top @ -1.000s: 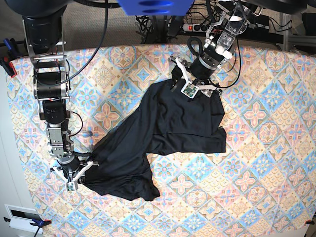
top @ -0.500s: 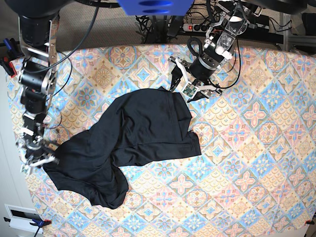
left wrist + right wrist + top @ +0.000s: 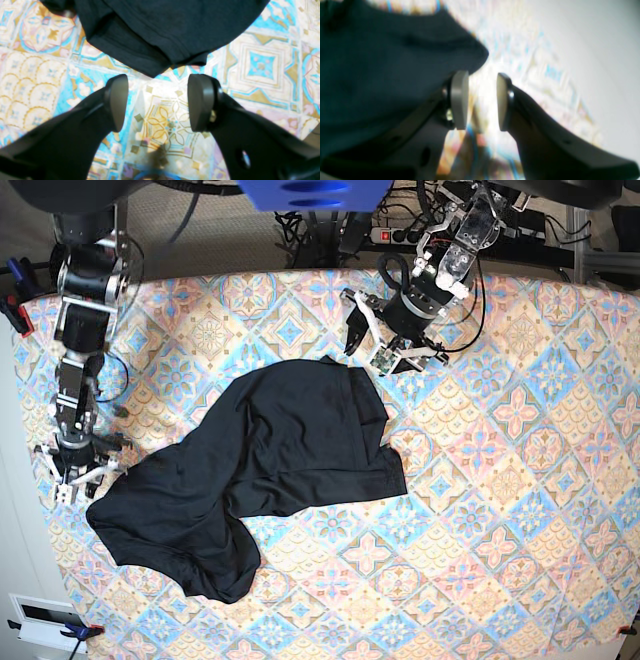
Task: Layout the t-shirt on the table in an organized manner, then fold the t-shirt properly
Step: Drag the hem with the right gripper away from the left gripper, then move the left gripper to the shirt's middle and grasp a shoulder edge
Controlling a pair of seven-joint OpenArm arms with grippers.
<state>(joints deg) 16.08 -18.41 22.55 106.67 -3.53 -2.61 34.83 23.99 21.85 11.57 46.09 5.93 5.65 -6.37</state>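
While the t-shirt (image 3: 270, 470) lies on the table (image 3: 520, 510), it is far from laid out: the black fabric sits in a crumpled, slanting heap running from near the table's far edge at the middle down toward the near left corner, with layers doubled over one another and no sleeve or collar clearly spread. Neither arm has hold of it. The left gripper (image 3: 157, 102) hovers at the far edge with its jaws standing wide apart and only patterned cloth between them, a hemmed corner of the shirt lying just beyond the fingertips. The right gripper (image 3: 478, 101) sits at the table's left edge beside the shirt's outer end; its jaws are parted with nothing between them, and the dark fabric lies just beside one finger, though the blur makes contact hard to judge. As I judge it, the layout step is barely begun: the garment needs spreading flat and squaring up, and no proper fold has been made.
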